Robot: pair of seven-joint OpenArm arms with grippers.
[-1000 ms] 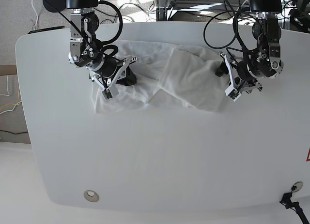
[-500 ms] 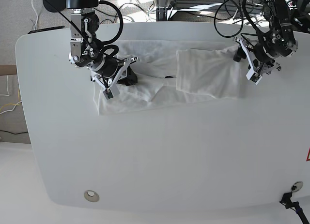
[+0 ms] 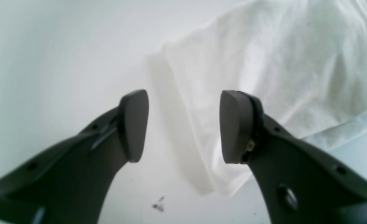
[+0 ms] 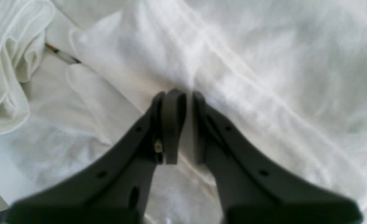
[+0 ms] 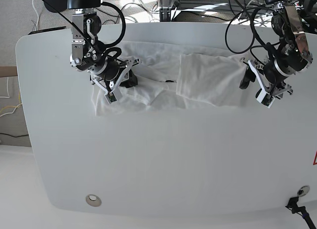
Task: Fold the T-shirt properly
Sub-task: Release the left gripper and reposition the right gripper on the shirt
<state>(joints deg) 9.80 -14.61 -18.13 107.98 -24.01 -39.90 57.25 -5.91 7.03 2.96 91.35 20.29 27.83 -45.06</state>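
The white T-shirt [image 5: 198, 78] lies crumpled across the back of the table, its print hidden. A small dark strip [image 5: 171, 81] shows near its middle. My right gripper [image 5: 121, 88] is on the shirt's left part. In the right wrist view it [image 4: 186, 124] is shut on a raised fold of the shirt [image 4: 264, 62]. My left gripper [image 5: 253, 88] is open and empty just off the shirt's right edge. In the left wrist view its gripper [image 3: 185, 124] straddles, from above, the folded edge of the shirt [image 3: 264, 62].
The white table [image 5: 163, 160] has a round hole [image 5: 92, 200] at the front left. A black cable end [image 5: 297, 205] lies at the front right. Cables and frame parts stand behind the back edge. A small dark mark [image 3: 158, 206] is on the table.
My left gripper pulled the shirt's right part out to the right, then rose and moved toward the front. The right gripper has stayed in place.
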